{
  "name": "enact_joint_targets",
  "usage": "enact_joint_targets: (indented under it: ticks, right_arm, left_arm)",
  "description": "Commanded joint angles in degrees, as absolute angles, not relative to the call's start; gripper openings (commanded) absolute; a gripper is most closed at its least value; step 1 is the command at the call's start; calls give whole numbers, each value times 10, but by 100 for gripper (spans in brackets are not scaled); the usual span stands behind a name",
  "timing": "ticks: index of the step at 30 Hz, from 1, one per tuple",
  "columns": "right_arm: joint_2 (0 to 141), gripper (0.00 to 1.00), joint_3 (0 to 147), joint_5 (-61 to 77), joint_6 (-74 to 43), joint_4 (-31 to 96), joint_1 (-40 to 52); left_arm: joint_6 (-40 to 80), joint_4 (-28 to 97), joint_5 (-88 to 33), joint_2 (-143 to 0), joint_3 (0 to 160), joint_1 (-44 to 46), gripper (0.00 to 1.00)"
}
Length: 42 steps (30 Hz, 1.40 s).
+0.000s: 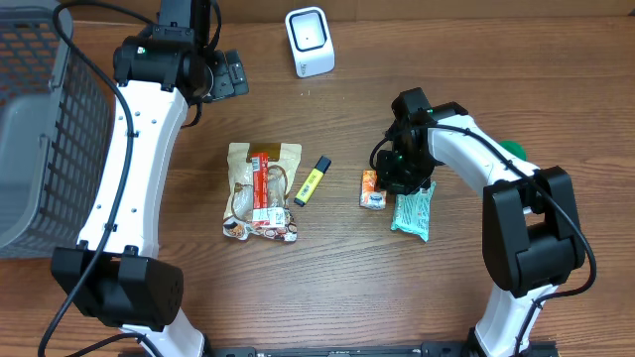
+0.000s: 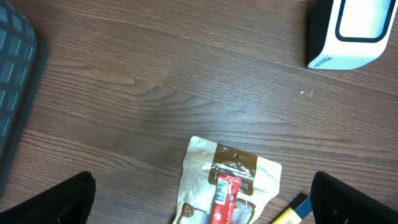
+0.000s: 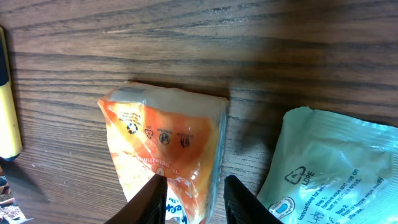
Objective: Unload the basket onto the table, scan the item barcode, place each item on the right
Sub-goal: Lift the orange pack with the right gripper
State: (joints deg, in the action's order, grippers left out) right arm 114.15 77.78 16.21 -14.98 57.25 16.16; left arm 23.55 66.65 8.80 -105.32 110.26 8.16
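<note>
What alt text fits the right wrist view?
An orange packet lies on the wooden table, its near end between the jaws of the right gripper; grip unclear. Teal packet at right, yellow marker far left.

Glossy plastic orange packet (image 3: 168,143) and crinkly teal pouch (image 3: 329,168) on matt wood-grain table (image 3: 186,37).

The tabletop (image 1: 327,288) is viewed from straight above by the overhead camera, far enough off that both arms are taken in. The left wrist view is taken from well above the wood and tilted forward toward the white scanner (image 2: 351,31), with the beige pouch (image 2: 227,186) at its lower edge; both are also covered from overhead. The right wrist view is taken very near the surface and is filled by the orange packet (image 3: 165,155) and the teal packet (image 3: 329,168). The yellow highlighter (image 3: 7,106) is shared by all three views.
</note>
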Motion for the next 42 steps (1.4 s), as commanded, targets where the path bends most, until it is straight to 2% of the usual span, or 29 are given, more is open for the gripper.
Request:
enact_joint_targets:
  ticks: [1,14,18,21,26,29,32,42]
  right_arm:
    - [1133,32,792,166,-150,569,159]
    - [1139,30,736,161,-150,514,161]
    - [1140,10,696,162,-150,470,161]
    - [1140,4,691,163,-150,479,161]
    - [1131,4,728,220,-149,530,146]
    - [1112,4,757,309,-94,561,129]
    - [1077,4,767,474,9,582,115]
    - [1029,4,767,798,177,646,104]
  left_arm:
    - [227,667,91,-1038,1115,83,100]
    - [227,667,91,-1038,1115,83,100]
    - [227,667,91,-1038,1115,83,100]
    - [227,667,91,-1038,1115,83,100]
    - [227,667,91,-1038,1115,83,100]
    - [227,667,91,-1038,1115,83,100]
    - [227,667,91,-1038,1115,83,100]
    - [227,667,91,-1038,1115,83,100]
